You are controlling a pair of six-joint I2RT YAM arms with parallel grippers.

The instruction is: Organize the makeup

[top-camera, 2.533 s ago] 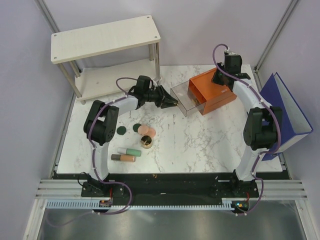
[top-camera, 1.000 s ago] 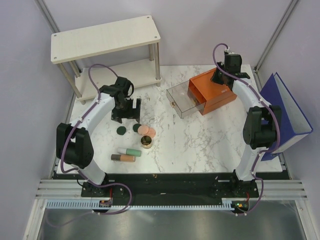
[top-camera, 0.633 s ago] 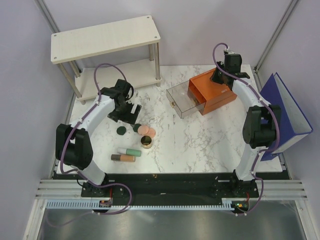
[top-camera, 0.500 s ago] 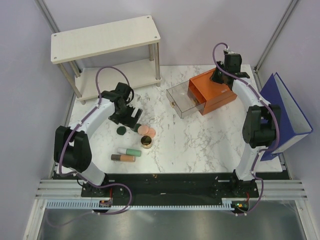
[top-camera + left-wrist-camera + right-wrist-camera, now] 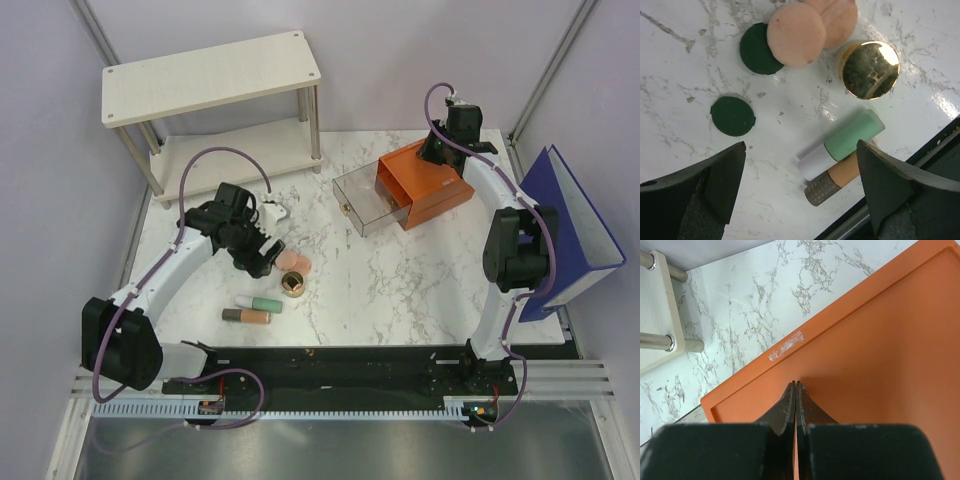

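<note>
The makeup lies at the table's left middle. In the left wrist view I see two dark green discs (image 5: 732,116) (image 5: 756,51), two peach discs (image 5: 796,34) (image 5: 839,17), a gold-rimmed jar (image 5: 870,69), a mint-green tube (image 5: 842,150) and a tan tube (image 5: 832,178). One peach disc overlaps a green one. My left gripper (image 5: 800,145) (image 5: 256,262) hangs open above them, empty, and hides the green discs from above. The peach discs (image 5: 294,261), jar (image 5: 293,285) and tubes (image 5: 258,309) show there. My right gripper (image 5: 796,384) (image 5: 440,150) is shut, tips at the orange drawer box's top (image 5: 880,340).
The orange drawer box (image 5: 430,185) has its clear drawer (image 5: 362,203) pulled out toward the left. A white two-tier shelf (image 5: 210,75) stands at the back left. A blue binder (image 5: 572,225) leans at the right edge. The black front rail (image 5: 940,165) runs close to the tubes.
My left arm has swung back from near the drawer and come forward and down over the green discs, jaws now opened wide. The right arm has not moved.
</note>
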